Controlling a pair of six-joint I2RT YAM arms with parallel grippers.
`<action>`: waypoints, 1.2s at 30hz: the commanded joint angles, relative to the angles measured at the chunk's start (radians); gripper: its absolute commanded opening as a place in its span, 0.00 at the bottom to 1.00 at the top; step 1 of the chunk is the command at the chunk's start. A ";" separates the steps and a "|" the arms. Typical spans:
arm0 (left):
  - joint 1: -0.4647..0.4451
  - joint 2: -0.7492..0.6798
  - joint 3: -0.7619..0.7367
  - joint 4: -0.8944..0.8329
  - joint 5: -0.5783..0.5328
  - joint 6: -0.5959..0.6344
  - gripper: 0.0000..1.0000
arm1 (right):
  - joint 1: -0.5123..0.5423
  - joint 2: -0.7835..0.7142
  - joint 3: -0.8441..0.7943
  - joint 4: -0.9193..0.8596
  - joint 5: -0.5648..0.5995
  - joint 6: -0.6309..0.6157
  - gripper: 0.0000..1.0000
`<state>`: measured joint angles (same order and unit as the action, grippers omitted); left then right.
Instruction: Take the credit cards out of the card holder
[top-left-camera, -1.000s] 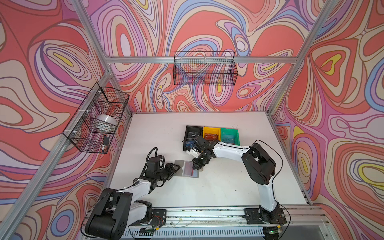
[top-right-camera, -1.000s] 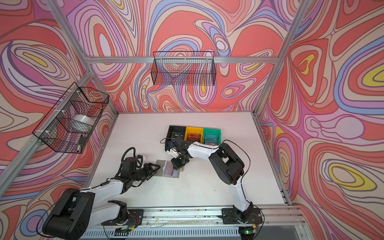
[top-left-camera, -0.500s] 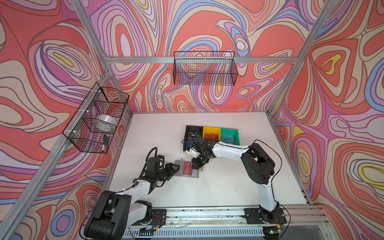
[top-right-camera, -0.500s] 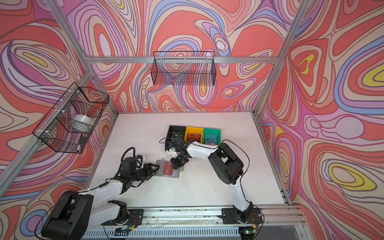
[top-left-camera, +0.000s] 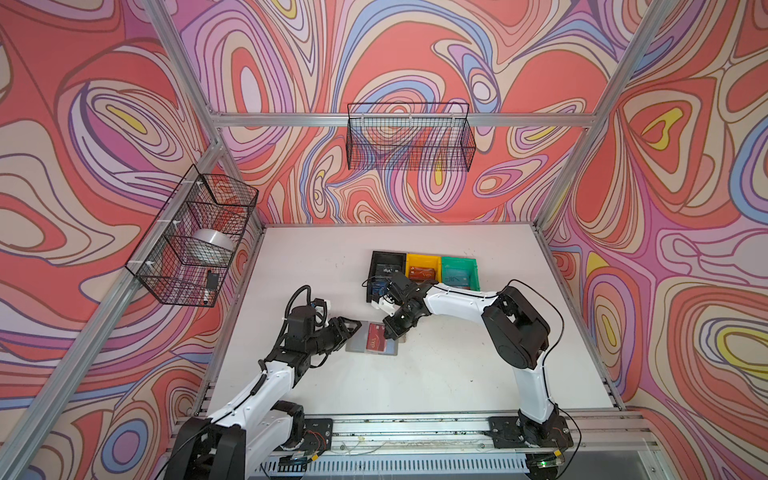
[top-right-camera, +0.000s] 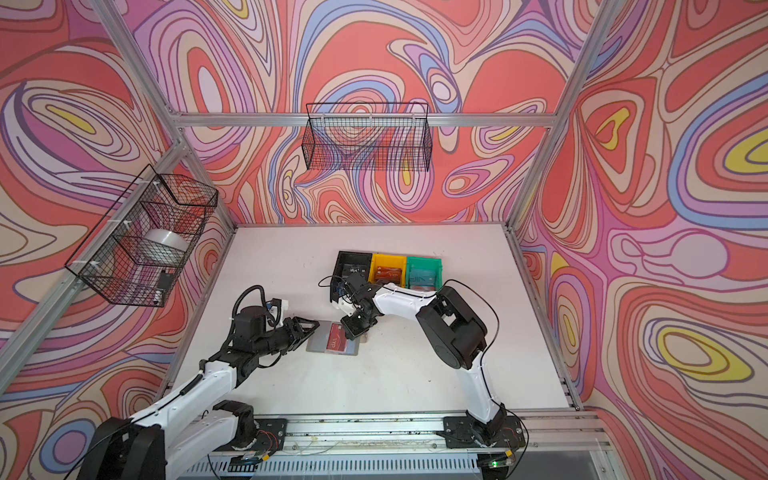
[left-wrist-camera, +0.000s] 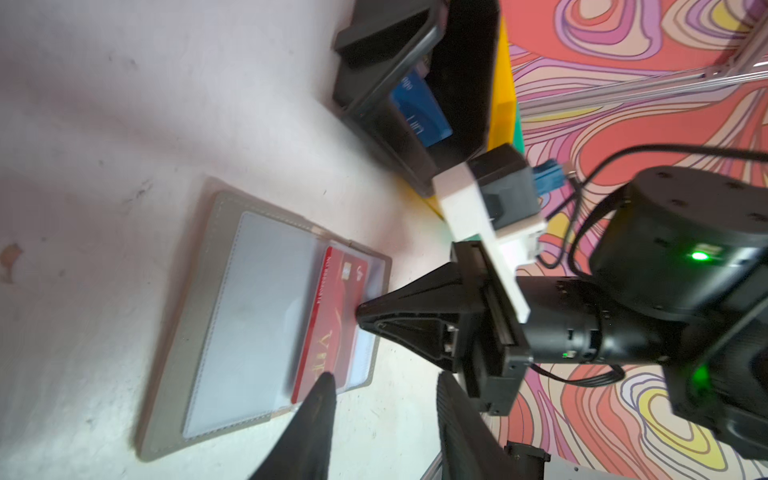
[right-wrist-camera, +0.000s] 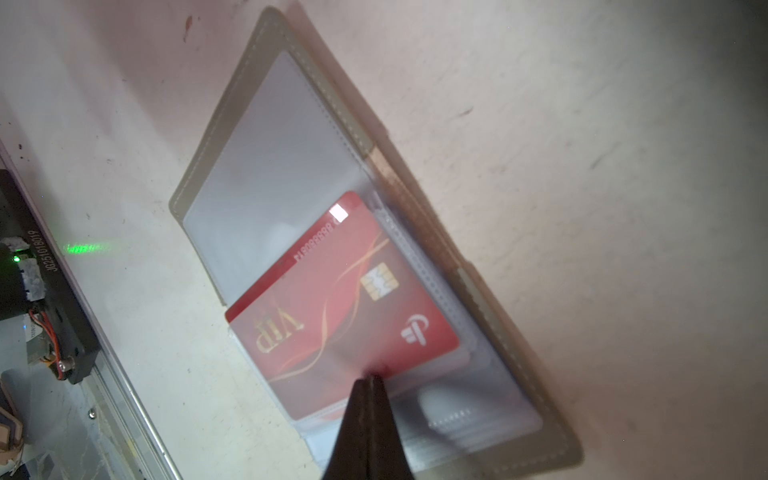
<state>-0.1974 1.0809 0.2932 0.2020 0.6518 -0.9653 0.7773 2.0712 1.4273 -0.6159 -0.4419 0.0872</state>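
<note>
Card holder (top-left-camera: 357, 344) lies open and flat on the white table (top-left-camera: 457, 374), front of centre, between the left gripper (top-left-camera: 354, 327) and the right gripper (top-left-camera: 390, 332). Red card (right-wrist-camera: 345, 307) sits partly out of a clear sleeve.

Right gripper: jaws closed, tips at the card's long edge; whether they pinch it cannot be told. Left gripper: jaws apart, one fingertip (left-wrist-camera: 326, 380) over the holder's edge.

Table surface is scuffed and spotted. Black bin (top-left-camera: 376, 259), yellow bin (top-left-camera: 422, 259) and green bin (top-left-camera: 459, 264) stand in a row behind; a blue card (left-wrist-camera: 419, 112) lies in the black one.

Walls (top-left-camera: 415, 54) carry a swirl pattern. Back basket (top-left-camera: 409, 141) and side basket (top-left-camera: 195, 237) hang from them.
</note>
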 joint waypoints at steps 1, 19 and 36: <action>-0.005 0.119 -0.029 0.172 0.062 -0.039 0.41 | 0.011 0.028 0.001 -0.025 0.011 -0.014 0.01; -0.021 0.511 -0.002 0.564 0.150 -0.126 0.28 | 0.011 0.032 -0.007 -0.037 0.021 -0.024 0.01; -0.030 0.584 -0.019 0.617 0.144 -0.123 0.11 | 0.011 0.043 -0.004 -0.039 0.020 -0.029 0.01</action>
<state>-0.2230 1.6497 0.2806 0.7742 0.7925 -1.0889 0.7788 2.0724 1.4277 -0.6201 -0.4419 0.0681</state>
